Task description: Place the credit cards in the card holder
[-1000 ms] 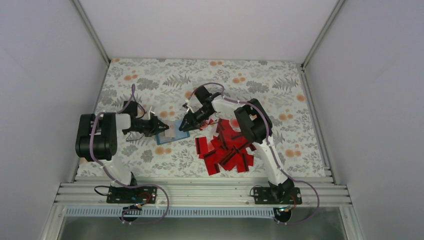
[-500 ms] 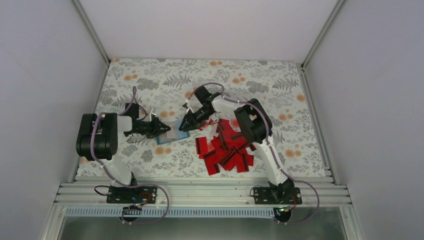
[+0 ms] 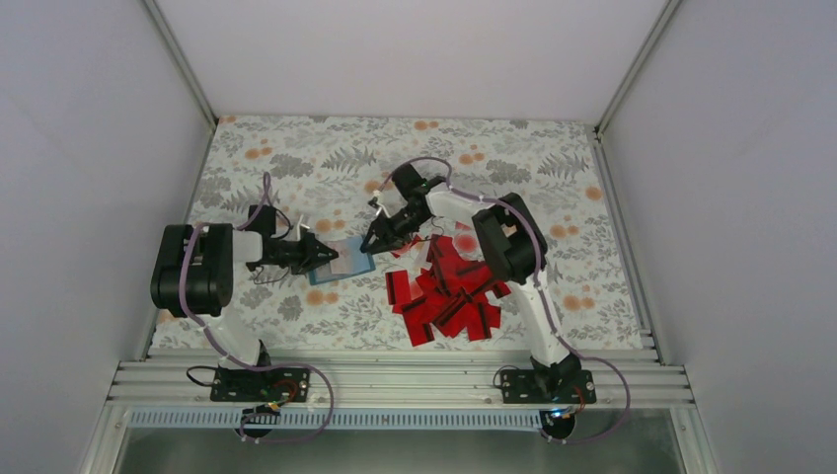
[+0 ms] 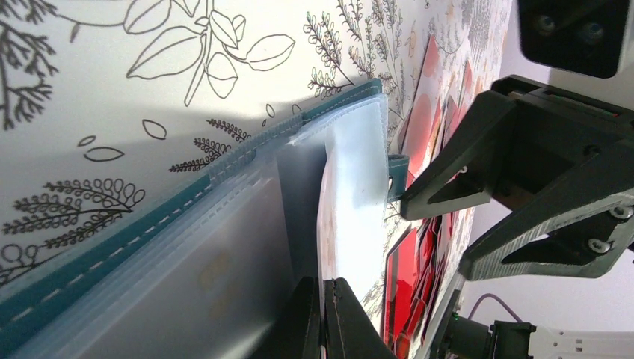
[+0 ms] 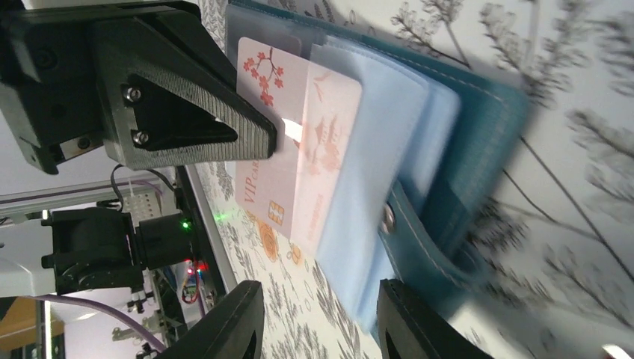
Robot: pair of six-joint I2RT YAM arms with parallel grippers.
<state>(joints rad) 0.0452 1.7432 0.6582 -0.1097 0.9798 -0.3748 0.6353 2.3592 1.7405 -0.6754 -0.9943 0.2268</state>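
Left claw pinching card partly in card holder pocket, right claw spread, credit cards partly hidden.

Holder teal with pale stitching, its pockets frosted pale blue. The card in it is white with red blossoms (orange lettering too). Loose cards red, some black-striped. Cloth white, grey ferns, orange spots. Left gripper and right gripper black.

the left arm and right arm share one build: bulky black joint housings joined by white links, with lilac cables looping along them. the left gripper and right gripper are matte black, with finely ribbed triangular fingers bearing silver screws. black base plates sit at the desk's near edge.
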